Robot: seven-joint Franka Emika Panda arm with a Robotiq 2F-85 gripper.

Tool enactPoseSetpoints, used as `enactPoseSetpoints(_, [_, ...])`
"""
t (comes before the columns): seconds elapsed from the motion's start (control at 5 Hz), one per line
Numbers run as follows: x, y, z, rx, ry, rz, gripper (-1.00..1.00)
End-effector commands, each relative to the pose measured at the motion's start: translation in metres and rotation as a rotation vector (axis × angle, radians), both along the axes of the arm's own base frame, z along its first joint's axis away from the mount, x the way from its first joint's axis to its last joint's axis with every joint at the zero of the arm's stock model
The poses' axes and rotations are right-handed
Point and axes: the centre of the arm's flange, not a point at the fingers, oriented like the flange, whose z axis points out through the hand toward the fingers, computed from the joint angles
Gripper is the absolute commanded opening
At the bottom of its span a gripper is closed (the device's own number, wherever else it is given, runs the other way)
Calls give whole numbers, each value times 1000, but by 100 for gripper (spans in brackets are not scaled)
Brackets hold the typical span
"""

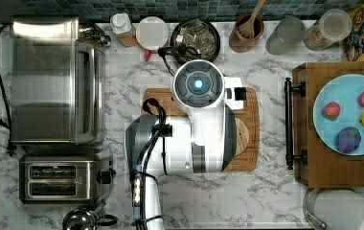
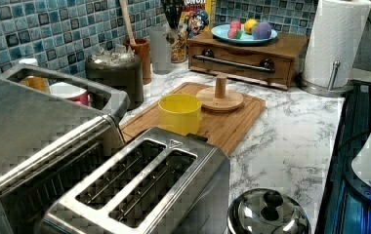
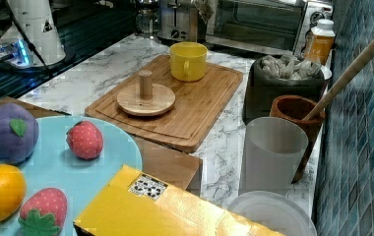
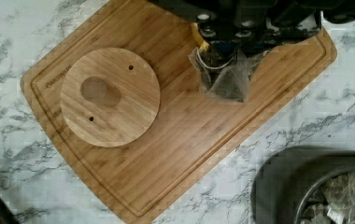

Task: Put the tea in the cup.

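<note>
A pale translucent tea (image 4: 225,79) sachet hangs from my gripper (image 4: 223,43), whose fingers are shut on its top. It hangs above the bamboo cutting board (image 4: 180,154). In the right view the tea (image 3: 203,10) dangles high over the yellow cup (image 3: 188,60). That cup (image 2: 180,113) stands upright on the board's end nearest the toaster. A sliver of its yellow rim (image 4: 199,41) peeks out behind my fingers. In the top view my arm (image 1: 199,120) covers the cup. The black bowl (image 1: 195,36) holds many more sachets.
A round wooden stand with a peg (image 3: 145,96) sits on the board beside the cup. The black bowl (image 3: 286,78), a utensil pot (image 3: 297,110) and jars line the tiled wall. A toaster oven (image 1: 55,81) and toaster (image 1: 60,179) stand at the top view's left, a fruit plate (image 1: 347,115) at its right.
</note>
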Motion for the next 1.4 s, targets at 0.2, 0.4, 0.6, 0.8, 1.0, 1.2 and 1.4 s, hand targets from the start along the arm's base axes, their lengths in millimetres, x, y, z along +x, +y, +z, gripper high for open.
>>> enactPoseSetpoints(0.2, [-48, 58, -17, 30, 42, 263, -100])
enactPoseSetpoints(0.4, [-46, 61, -34, 48, 63, 282, -100])
enactPoseSetpoints(0.6, [-39, 65, -54, 48, 90, 288, -100])
enactPoseSetpoints(0.8, [-33, 70, -65, 55, 110, 292, -100])
enactPoseSetpoints(1.0, [-28, 75, -68, 91, 109, 320, -100])
enactPoseSetpoints(1.2, [-33, 72, -62, 135, 33, 320, -100])
enactPoseSetpoints(1.4, [-34, 71, -60, 156, -1, 316, -100])
